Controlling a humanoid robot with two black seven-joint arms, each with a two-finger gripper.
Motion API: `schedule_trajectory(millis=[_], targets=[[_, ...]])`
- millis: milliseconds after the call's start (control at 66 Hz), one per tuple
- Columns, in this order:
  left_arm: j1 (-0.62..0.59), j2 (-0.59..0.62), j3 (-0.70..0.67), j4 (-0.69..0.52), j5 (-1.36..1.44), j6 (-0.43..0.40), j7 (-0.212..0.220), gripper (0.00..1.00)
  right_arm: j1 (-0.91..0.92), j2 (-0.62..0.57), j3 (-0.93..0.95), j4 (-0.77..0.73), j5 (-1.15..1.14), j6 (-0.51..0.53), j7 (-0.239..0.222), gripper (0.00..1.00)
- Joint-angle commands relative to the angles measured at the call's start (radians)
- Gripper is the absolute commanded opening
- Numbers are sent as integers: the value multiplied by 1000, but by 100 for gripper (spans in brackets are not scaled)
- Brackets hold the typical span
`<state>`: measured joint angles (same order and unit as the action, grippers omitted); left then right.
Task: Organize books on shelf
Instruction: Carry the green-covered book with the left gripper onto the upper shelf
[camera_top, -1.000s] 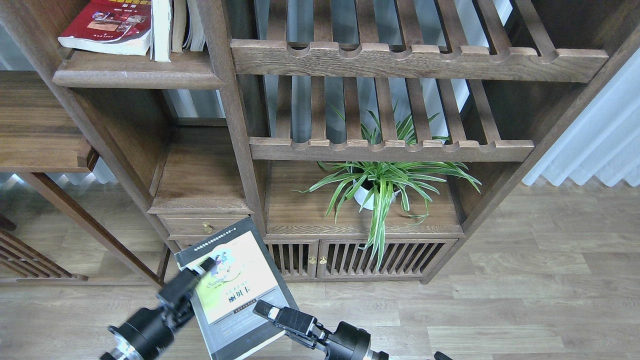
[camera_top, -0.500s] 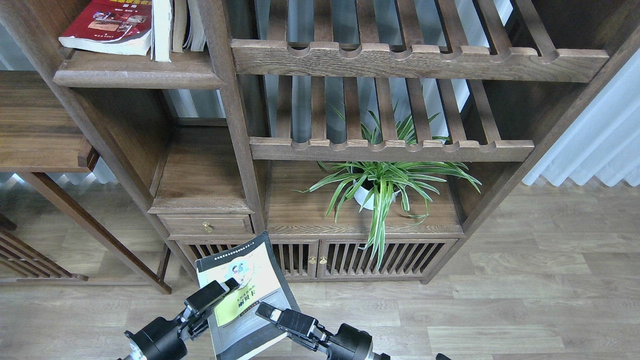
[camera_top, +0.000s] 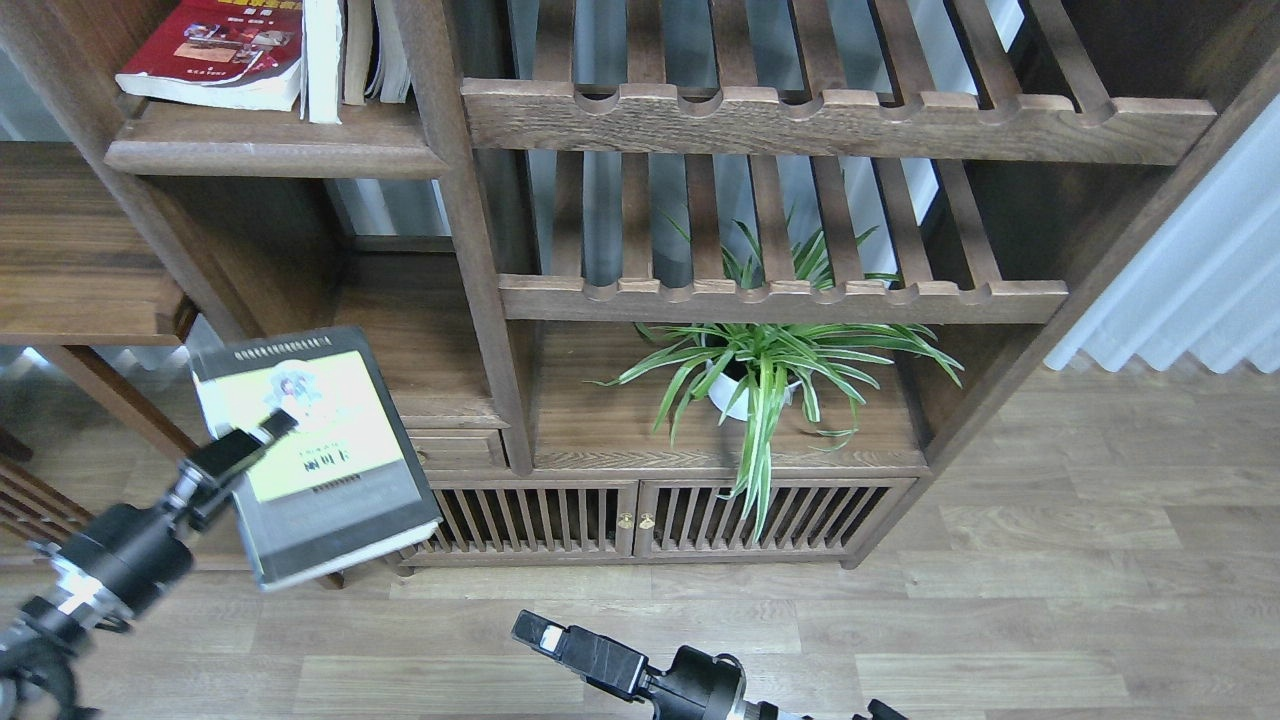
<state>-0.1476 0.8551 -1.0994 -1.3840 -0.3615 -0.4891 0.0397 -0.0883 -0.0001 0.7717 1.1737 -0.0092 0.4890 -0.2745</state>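
The black-grey paperback with a yellow-green cover panel (camera_top: 312, 450) sits at about eight o'clock in the head view, held face-up and slightly tilted in the air in front of the lower cabinet. The left pincer (camera_top: 262, 432) is clenched on its left edge, one finger lying across the cover, so the book's weight hangs out to the right of the grip; I judge that hold is meant to leave the far edge free to lead into a slot. At eleven o'clock the solid dark-brown wooden shelf with a thick rounded front edge (camera_top: 270, 155) carries the red paperback with yellow title and photos (camera_top: 215, 55), lying flat and tilted, and the white-lavender paperback (camera_top: 323, 60) standing just beside it near the post. Other pale spines stand to its right. Open room on that board looks scarce; the rounded lip and the upright post (camera_top: 455, 200) are the edges to clear on the way up. The right pincer (camera_top: 530, 630), at six o'clock, holds nothing; whether its fingers are parted I cannot tell. The green striped potted plant (camera_top: 760, 375) stands well apart, right of centre.
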Motion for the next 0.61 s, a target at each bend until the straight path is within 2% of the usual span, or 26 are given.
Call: schedule_trajectory(millis=[0,106,227,485,500,591], targets=[[-99,140,-96,0,13,0,8,1,1,0,0,-14,2,0,0,100],[-225,261,-122,6,16,0,9,1,4,0,0,-25,3,0,0,100],[-354,283,-90,52,21,0,9,1,7,0,0,-29,3,0,0,100],[-765,275,225,213,85,0,22,2,9,0,-2,-29,5,0,0,100],[-835,256,286,248,90,0,22,2,9,0,-3,-29,5,0,0,100],[-921,194,358,301,92,0,22,2,9,0,-3,-26,3,0,0,100]])
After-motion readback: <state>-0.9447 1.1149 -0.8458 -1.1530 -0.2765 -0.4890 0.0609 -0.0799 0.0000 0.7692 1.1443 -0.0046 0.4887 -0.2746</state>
